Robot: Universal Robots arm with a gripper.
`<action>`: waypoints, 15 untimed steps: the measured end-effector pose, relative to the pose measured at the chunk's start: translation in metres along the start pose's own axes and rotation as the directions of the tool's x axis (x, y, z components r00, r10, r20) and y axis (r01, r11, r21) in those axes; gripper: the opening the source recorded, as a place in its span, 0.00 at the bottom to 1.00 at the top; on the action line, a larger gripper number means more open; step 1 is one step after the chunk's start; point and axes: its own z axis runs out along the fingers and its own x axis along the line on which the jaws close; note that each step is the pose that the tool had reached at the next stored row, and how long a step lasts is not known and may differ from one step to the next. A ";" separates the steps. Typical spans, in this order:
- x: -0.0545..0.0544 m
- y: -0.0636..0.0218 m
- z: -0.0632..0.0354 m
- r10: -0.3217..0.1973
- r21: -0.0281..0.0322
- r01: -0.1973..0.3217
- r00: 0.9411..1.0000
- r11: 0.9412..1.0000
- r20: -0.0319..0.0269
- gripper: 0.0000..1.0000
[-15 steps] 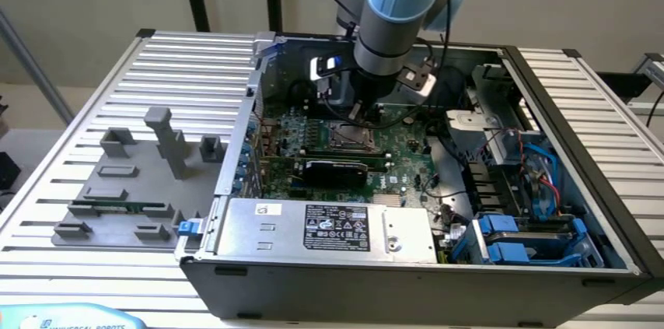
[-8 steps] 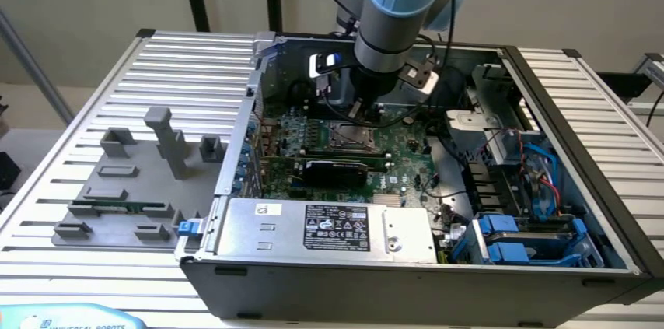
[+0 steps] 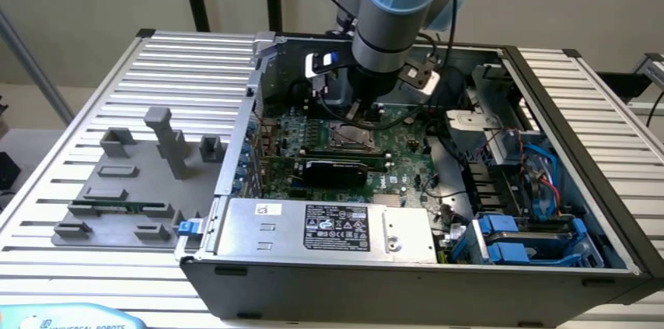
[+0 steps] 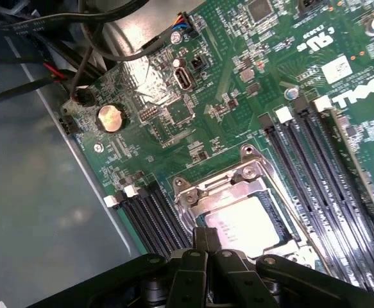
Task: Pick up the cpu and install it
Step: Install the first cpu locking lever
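One gripper [image 4: 207,247], fingers clenched, hangs over the cpu [image 4: 241,221] in its socket (motherboard [image 4: 238,96] reads "DELL").

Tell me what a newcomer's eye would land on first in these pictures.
First, the robot arm reaching down into the open computer case, over the green circuit board in its middle. In the wrist view, the shut gripper sits right at the metal socket, where the cpu lies in the frame. On the exterior view's left, grey plastic blocks stand on the slatted table.
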 end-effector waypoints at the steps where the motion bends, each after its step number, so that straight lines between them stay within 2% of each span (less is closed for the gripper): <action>1: -0.002 0.0000 -0.0018 0.000 0.000 0.000 1.000 1.000 0.000 0.11; 10: -0.018 -0.0037 -0.0142 0.000 0.000 0.000 1.000 1.000 0.000 0.11; 15: -0.029 -0.0006 -0.0222 0.000 0.000 0.000 1.000 1.000 0.000 0.11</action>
